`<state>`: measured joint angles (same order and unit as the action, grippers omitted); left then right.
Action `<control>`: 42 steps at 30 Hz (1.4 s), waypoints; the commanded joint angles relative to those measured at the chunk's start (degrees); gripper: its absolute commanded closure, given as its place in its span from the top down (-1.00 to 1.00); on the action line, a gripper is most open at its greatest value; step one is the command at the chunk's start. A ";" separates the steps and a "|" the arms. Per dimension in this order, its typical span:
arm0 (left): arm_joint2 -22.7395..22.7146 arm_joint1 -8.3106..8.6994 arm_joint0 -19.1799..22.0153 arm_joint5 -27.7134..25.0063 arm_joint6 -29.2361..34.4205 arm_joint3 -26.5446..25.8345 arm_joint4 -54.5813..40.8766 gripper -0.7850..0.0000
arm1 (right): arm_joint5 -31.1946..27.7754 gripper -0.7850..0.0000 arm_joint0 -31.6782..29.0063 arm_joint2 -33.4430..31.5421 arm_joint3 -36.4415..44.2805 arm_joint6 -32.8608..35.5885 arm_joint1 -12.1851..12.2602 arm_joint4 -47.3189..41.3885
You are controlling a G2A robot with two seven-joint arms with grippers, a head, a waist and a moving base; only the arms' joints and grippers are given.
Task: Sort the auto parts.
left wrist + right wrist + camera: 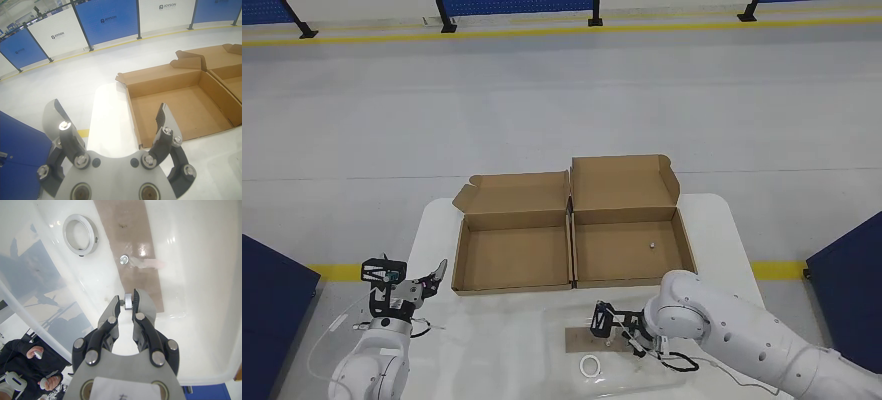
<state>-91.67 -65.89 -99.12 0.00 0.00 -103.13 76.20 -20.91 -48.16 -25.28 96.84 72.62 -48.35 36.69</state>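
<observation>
Near the front edge of the white table point(492, 320), toward its right side, sits a clear plastic tray point(198, 275) over a brown patch point(132, 237). The right gripper point(127, 298) is down inside this tray, its two fingers drawn narrow and clamped on a small metal cylinder point(128, 303), one pad on each flat end. Farther along the tray floor lies a small screw-like piece point(124, 259) on the brown patch, and off the patch, well apart from the held cylinder, a silver metal ring point(90, 243) lies flat.

Along the table's back edge stand two open cardboard boxes, touching side by side. The left box point(512, 255) has a bare floor. The right box point(627, 215) holds one small pale part point(653, 243) near its right wall.

At the table's front left corner, the left gripper point(109, 105) is spread wide with nothing between its fingers, pointing toward the left box.
</observation>
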 commanded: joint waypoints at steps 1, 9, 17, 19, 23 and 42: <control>0.00 0.00 0.00 0.00 0.00 0.00 0.00 1.00 | 0.02 -1.00 0.25 0.36 -0.39 0.45 -0.42 0.05; 0.00 0.00 0.00 0.00 0.00 0.00 0.00 1.00 | 0.26 -0.64 1.03 1.03 -1.73 1.35 -1.82 0.04; 0.00 0.00 0.00 0.00 0.00 0.00 0.00 1.00 | -0.49 -0.10 1.24 0.57 -1.13 2.48 -2.19 0.43; 0.00 0.00 0.00 0.00 0.00 0.00 0.00 1.00 | -0.83 -0.06 1.23 0.48 -0.86 3.08 -2.19 0.70; 0.00 0.00 0.00 0.00 0.00 0.00 0.00 1.00 | -2.40 -0.05 1.32 0.59 -0.11 4.60 -2.19 1.81; 0.00 0.00 0.00 0.00 0.00 0.00 0.00 1.00 | -3.35 1.00 0.97 1.00 0.31 4.95 -2.50 3.70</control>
<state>-91.67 -65.89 -99.12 0.00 0.00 -103.13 76.20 -23.93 -47.22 -24.35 97.17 77.37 -50.78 40.49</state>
